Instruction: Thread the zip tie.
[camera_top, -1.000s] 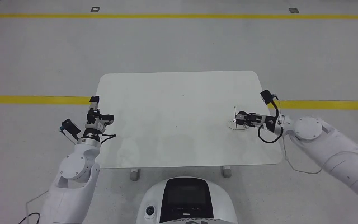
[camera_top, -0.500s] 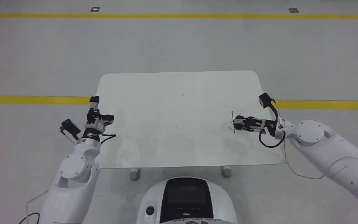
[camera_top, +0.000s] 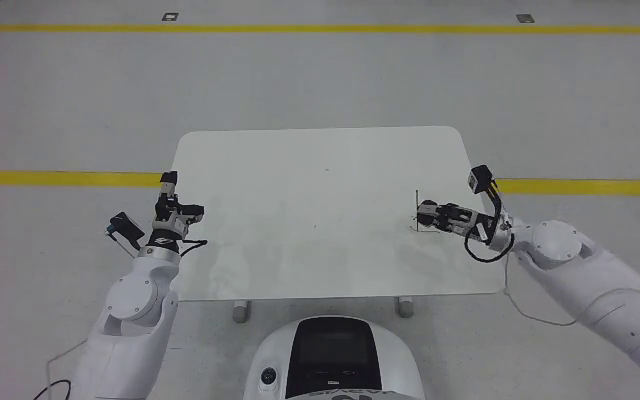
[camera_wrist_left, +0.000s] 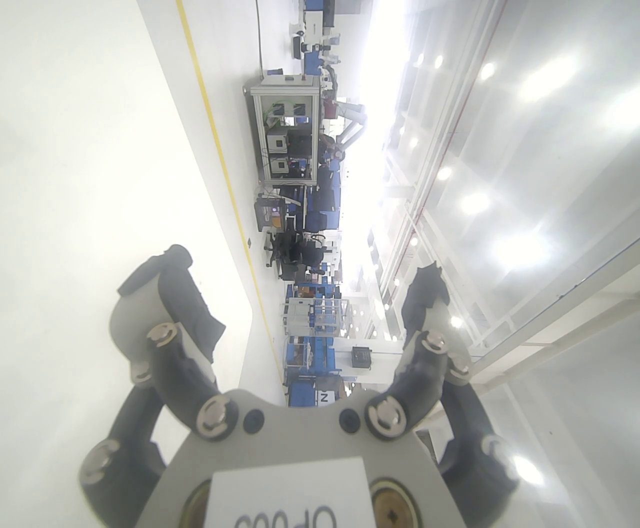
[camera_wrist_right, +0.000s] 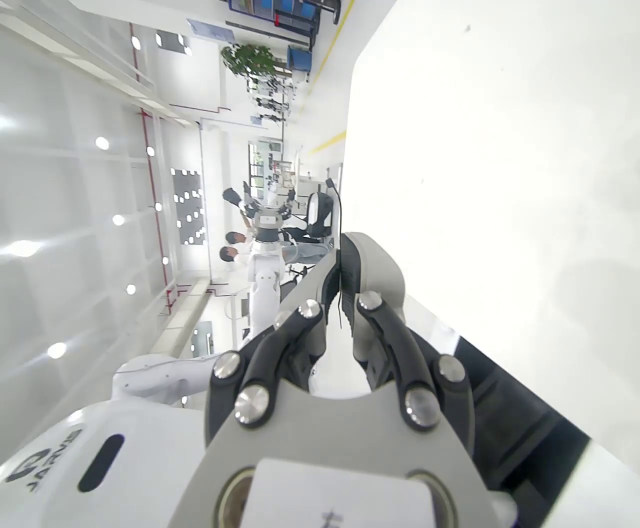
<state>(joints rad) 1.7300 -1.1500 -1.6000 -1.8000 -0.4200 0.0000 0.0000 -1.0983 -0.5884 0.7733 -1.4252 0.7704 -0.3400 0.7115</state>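
A thin black zip tie (camera_top: 416, 208) stands up from my right gripper (camera_top: 424, 215), which is shut on it above the right part of the white table (camera_top: 320, 190). In the right wrist view the zip tie (camera_wrist_right: 341, 295) is a dark strip pinched between the two closed fingers, near the gripper's tip (camera_wrist_right: 341, 250). My left gripper (camera_top: 168, 190) is at the table's left edge. In the left wrist view it (camera_wrist_left: 300, 285) stands open with nothing between its fingers.
The table's right edge (camera_top: 485, 230) lies just beyond my right gripper. Yellow floor lines (camera_top: 60, 178) run past both sides of the table.
My right gripper with the zip tie has shifted slightly, first toward the table's middle, then back a little to the right and up. The left arm has not moved.
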